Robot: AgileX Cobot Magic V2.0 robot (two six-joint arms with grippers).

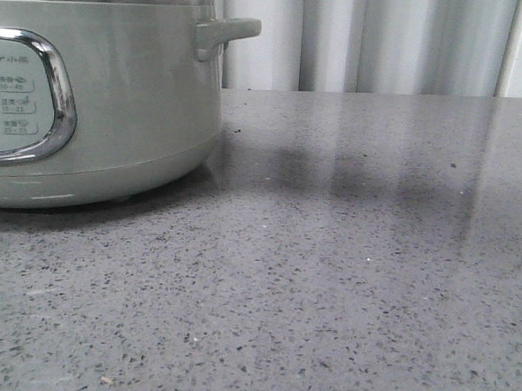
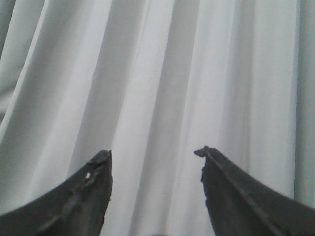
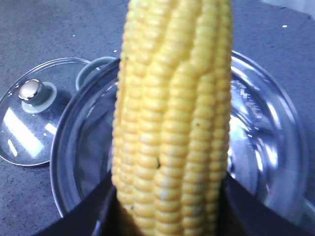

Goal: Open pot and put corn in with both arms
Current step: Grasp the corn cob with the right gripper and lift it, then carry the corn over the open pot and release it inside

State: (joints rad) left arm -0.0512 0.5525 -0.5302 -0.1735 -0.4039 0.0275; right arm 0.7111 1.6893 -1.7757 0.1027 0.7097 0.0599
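Note:
The pale sage-green pot [image 1: 116, 107] fills the left of the front view, its chrome-framed panel [image 1: 23, 97] facing me and its stubby handle [image 1: 227, 32] sticking out to the right. In the right wrist view the pot [image 3: 261, 128] stands open, showing a shiny metal inside. Directly above that opening, my right gripper [image 3: 170, 187] is shut on the yellow corn [image 3: 172, 123], which stands lengthwise between the dark fingers. My left gripper [image 2: 155, 152] is open with nothing between its fingers, seen against the curtain. Neither gripper shows in the front view.
A glass lid [image 3: 29, 118] with a metal knob [image 3: 32, 91] lies flat on the speckled grey countertop [image 1: 344, 280] beside the pot. A pale pleated curtain [image 1: 368, 38] hangs behind the table.

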